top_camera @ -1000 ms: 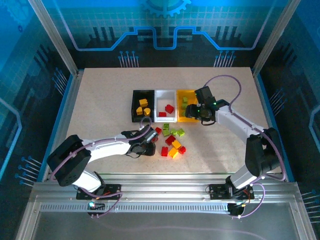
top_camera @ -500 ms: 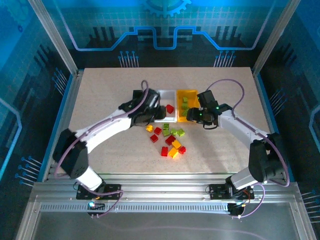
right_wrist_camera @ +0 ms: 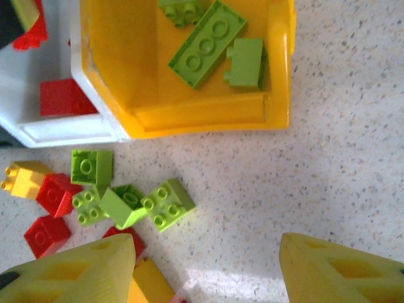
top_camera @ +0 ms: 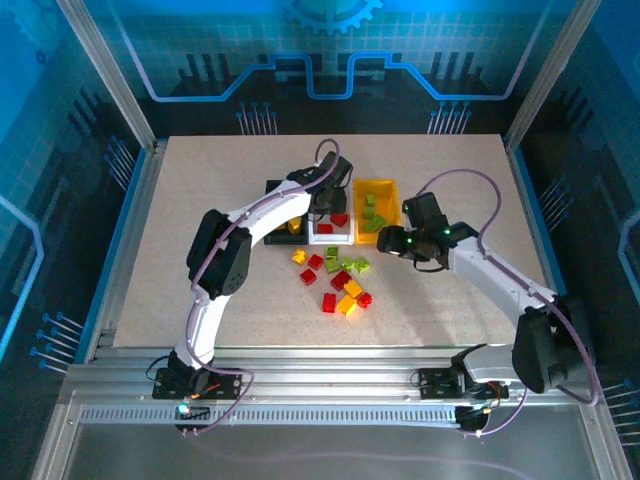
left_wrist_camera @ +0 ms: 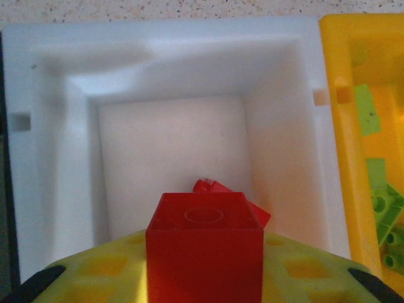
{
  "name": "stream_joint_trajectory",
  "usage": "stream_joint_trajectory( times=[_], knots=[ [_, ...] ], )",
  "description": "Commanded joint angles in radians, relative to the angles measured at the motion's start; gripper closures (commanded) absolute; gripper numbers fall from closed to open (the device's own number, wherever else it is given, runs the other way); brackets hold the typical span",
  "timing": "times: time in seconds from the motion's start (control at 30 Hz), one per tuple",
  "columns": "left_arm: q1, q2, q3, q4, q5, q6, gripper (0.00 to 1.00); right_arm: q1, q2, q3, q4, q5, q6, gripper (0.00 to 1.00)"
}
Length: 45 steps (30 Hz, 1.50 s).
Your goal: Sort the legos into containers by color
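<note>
Red brick (left_wrist_camera: pixel 204 249), underside uppermost, tight in left end effector (left_wrist_camera: pixel 204 281); right end effector (right_wrist_camera: pixel 206 268) spread

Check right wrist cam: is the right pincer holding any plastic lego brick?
No, the right pincer stands open, bare speckled tabletop between its yellow fingers.

We log a red brick (left_wrist_camera: pixel 204 246), lower centre; white bin (left_wrist_camera: pixel 158 38) around it; yellow bin (right_wrist_camera: pixel 196 117), right of frame, with lime green bricks (right_wrist_camera: pixel 207 43); table (right_wrist_camera: pixel 341 126) beige, finely dark-speckled.
</note>
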Motion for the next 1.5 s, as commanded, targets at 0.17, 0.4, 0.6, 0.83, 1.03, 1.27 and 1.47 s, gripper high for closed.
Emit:
stream_joint_trajectory(
  times=[0.17,0.4,0.6,0.83,1.03,1.27,1.47],
  knots=[
    [-0.010,-0.006,0.071,-0.076,-0.001,0.017,0.36,0.028,-0.107,-0.152,0.046,-0.146,-0.076,0.37],
    [-0.049,-0.201,-0.083,0.016,0.043,-0.001,0.11,0.149,-0.123,-0.177,-0.009,-0.134,-0.146,0.36],
    [-0.082,-0.489,-0.404,0.170,0.127,-0.069,0.01,0.279,-0.075,-0.201,-0.027,-0.018,-0.152,0.36],
    [-0.101,-0.752,-0.730,0.210,0.148,-0.144,0.01,0.361,0.035,-0.165,-0.016,0.090,-0.161,0.36],
    [-0.100,-0.924,-0.924,0.198,0.128,-0.203,0.01,0.375,0.125,-0.141,0.016,0.104,-0.163,0.36],
    [-0.100,-0.998,-1.011,0.169,0.109,-0.233,0.01,0.384,0.193,-0.124,0.064,0.077,-0.162,0.38],
    [-0.099,-1.016,-1.044,0.176,0.109,-0.250,0.01,0.381,0.227,-0.121,0.090,0.077,-0.168,0.48]
  ],
)
